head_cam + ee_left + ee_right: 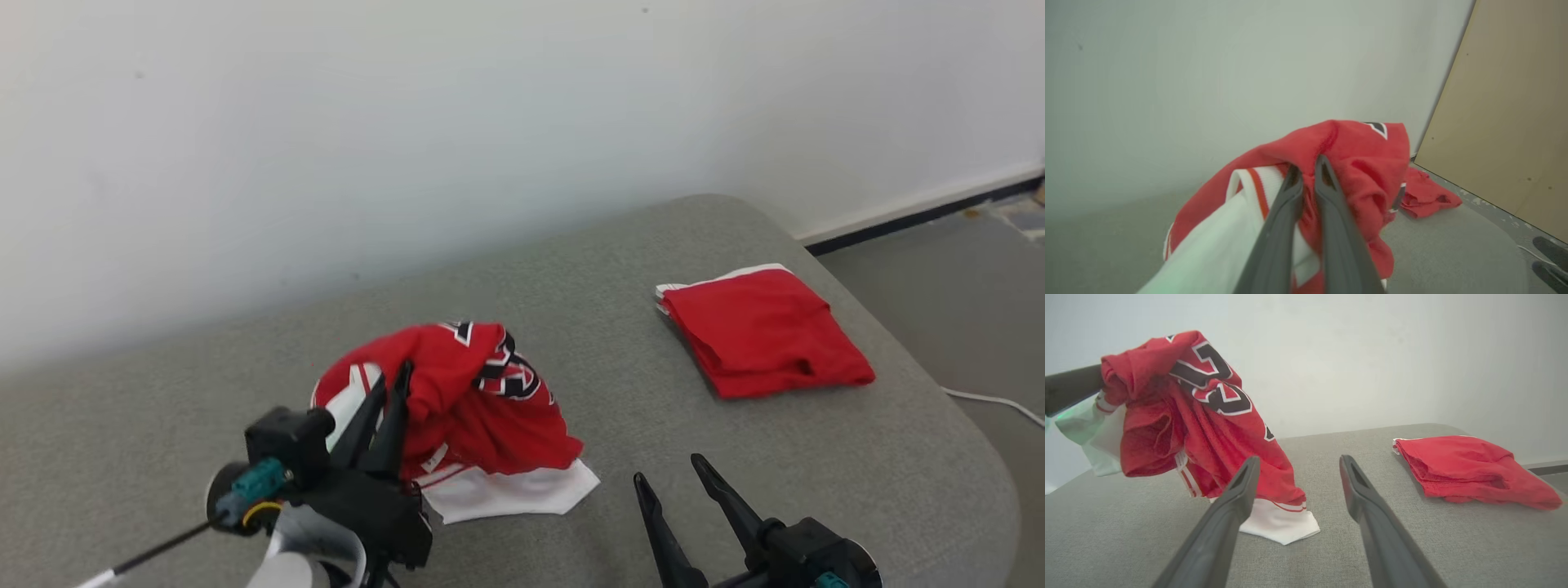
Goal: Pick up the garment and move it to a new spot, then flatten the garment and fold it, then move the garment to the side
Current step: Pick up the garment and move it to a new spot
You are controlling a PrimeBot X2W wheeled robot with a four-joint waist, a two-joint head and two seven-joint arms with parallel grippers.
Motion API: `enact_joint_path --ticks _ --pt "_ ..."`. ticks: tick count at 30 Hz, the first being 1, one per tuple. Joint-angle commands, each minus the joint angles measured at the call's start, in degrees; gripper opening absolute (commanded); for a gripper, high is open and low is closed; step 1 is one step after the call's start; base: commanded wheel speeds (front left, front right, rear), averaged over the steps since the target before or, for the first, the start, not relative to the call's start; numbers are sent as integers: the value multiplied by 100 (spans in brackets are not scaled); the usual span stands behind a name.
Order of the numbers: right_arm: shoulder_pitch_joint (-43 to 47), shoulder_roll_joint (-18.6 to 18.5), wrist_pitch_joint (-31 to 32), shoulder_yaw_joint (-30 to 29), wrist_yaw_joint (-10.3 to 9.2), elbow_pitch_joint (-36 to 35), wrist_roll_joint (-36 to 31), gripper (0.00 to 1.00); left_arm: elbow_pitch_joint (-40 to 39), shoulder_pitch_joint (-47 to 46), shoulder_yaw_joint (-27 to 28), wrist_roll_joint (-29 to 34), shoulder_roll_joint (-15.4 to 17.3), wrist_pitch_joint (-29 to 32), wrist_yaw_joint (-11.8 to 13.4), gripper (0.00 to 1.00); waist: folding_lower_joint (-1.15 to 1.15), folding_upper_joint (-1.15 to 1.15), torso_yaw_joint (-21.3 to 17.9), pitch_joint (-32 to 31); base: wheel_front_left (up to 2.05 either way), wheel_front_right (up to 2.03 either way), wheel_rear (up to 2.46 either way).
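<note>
Black, white-edged characters on the crumpled red mesh jersey (490,408) are too bunched to read surely. My left gripper (393,377) has its fingers clamped on a red fold at the jersey's top, lower left of centre. The white hem rests on the grey fabric-covered table (816,474). My right gripper (669,469), fingers apart, sits near the hem, lower right. A folded red garment (763,331) lies upper right, near the table's rounded edge, well apart.
</note>
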Motion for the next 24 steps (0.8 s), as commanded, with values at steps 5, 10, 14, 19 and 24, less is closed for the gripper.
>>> enact_joint_path --ticks 5,10,14,19,24 --pt "-49 13 -30 53 -12 12 33 100 1349 277 -222 22 -266 -633 39 26 0 0 -464 316 0 0 0" --pt "-41 8 -40 142 -13 68 92 100 2431 299 -404 -110 -423 -1070 93 100 0 0 -290 292 0 0 0" --pt "44 9 -54 50 -13 95 82 100 2678 335 -431 -199 -453 -1404 33 100 0 0 -11 209 0 0 0" --pt "189 8 -99 -157 -13 63 52 100 1748 584 125 -98 -441 -1523 84 100 0 0 419 67 0 0 0" --pt "319 10 -137 -419 -13 14 18 100 538 1342 963 146 -448 -1520 26 100 0 0 862 -64 0 0 0"
